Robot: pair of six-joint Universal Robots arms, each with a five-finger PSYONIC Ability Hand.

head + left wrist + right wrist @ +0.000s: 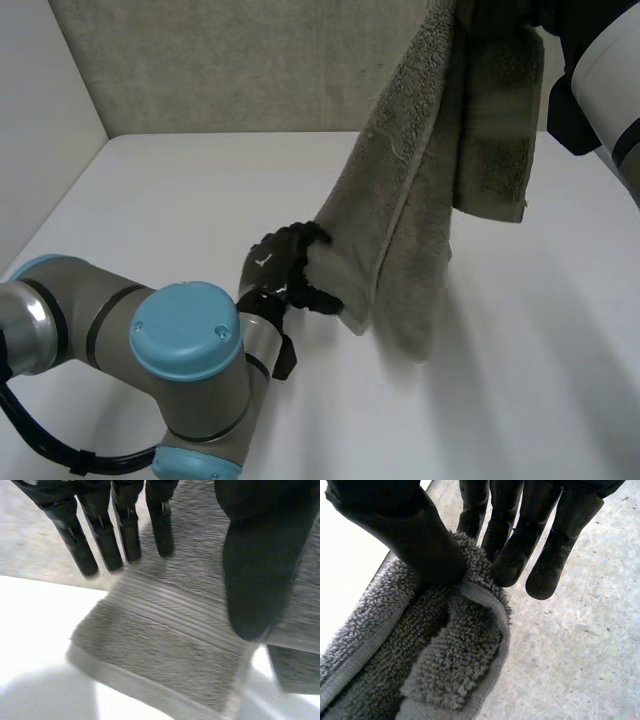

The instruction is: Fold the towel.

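1. Head view: the grey towel [420, 190] hangs lengthwise from far right, above the white bench [150, 190]. The left hand [285, 270] grips its lower left edge, so it is the nearer one to lift that end.
2. Left wrist view: straight fingers [105, 545] and thumb pinch the towel near a hemmed corner.
3. Right wrist view: the right hand [405, 535] nips the bunched top edge.

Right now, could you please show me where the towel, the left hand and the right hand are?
towel [400, 200], head view, on its hanging middle part.
left hand [278, 268], head view, on the hand's middle, by the towel's lower corner.
right hand [410, 530], right wrist view, on the thumb pinching the towel.
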